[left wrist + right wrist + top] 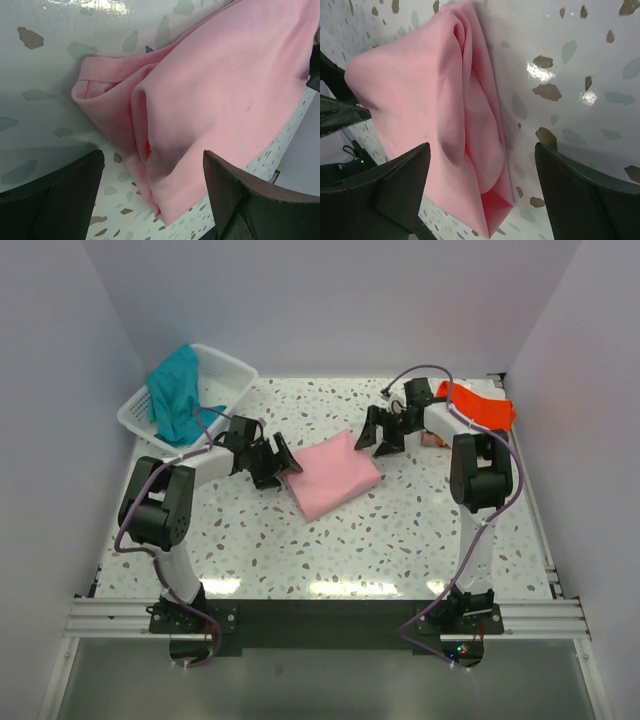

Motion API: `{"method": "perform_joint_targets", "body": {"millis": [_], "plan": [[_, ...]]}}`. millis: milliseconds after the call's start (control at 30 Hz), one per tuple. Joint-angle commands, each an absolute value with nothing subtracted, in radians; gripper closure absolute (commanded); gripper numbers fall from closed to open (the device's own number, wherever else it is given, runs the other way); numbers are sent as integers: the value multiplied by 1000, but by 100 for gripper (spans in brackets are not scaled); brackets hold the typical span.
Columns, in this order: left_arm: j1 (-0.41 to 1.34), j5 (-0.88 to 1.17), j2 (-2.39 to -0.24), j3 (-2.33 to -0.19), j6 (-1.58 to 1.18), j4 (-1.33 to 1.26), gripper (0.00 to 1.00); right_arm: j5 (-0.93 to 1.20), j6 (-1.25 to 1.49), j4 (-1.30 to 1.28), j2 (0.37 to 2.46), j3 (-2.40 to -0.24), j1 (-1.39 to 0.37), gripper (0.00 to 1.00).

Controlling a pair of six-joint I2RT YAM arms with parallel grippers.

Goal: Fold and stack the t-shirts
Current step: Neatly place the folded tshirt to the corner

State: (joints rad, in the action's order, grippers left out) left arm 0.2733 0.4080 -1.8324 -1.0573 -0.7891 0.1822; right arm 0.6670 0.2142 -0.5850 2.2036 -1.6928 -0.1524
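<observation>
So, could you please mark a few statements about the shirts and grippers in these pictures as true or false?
1. The light pink cloth t-shirt lies folded on the speckled table. True.
2. The teal cloth t-shirt lies flat on the table. False: it drapes over the white plastic lattice basket.
3. The left gripper and right gripper are both open. True.
4. The bright orange cloth t-shirt is stacked on the pink one. False: it lies apart, at the far right.

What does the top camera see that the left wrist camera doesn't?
Only the top camera shows the teal shirt draped over the white basket, and the orange shirt. Only the left wrist camera shows the stitched hem tucked into the fold of the pink shirt. Both show the pink shirt, the speckled table and the open left gripper.
</observation>
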Motion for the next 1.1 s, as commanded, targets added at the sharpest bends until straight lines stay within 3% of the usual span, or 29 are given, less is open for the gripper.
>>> {"method": "perform_joint_targets", "body": {"millis": [0,167,267,400,500,600,733,867,900,933,967,1033,1067], "plan": [[270,410,-1848,-1069,-756,150,16,738,181,-557,2158,-1663,-161,12],[270,414,-1861,-1068,-755,118,30,756,172,-548,2167,-1640,-163,12],[270,437,-1876,-1063,-756,98,45,770,166,-540,2175,-1629,-173,12],[270,469,-1901,-1054,-758,63,77,761,160,-531,2194,-1620,-201,12],[271,492,-1922,-1052,-755,52,92,756,163,-514,2217,-1624,-215,12],[270,499,-1928,-1046,-749,48,100,741,172,-489,2235,-1629,-227,12],[270,506,-1934,-1037,-744,41,100,736,175,-492,2266,-1655,-250,16],[270,511,-1934,-1029,-745,34,100,726,184,-489,2284,-1664,-270,34],[270,512,-1934,-1029,-746,29,99,719,186,-494,2289,-1669,-273,44],[270,515,-1933,-1029,-747,28,93,716,186,-497,2290,-1670,-273,49],[270,515,-1933,-1029,-749,25,70,712,186,-500,2289,-1675,-276,54],[270,517,-1925,-1032,-756,15,49,700,187,-500,2270,-1680,-278,73],[270,518,-1922,-1040,-758,15,33,690,192,-502,2261,-1686,-276,83]]}}
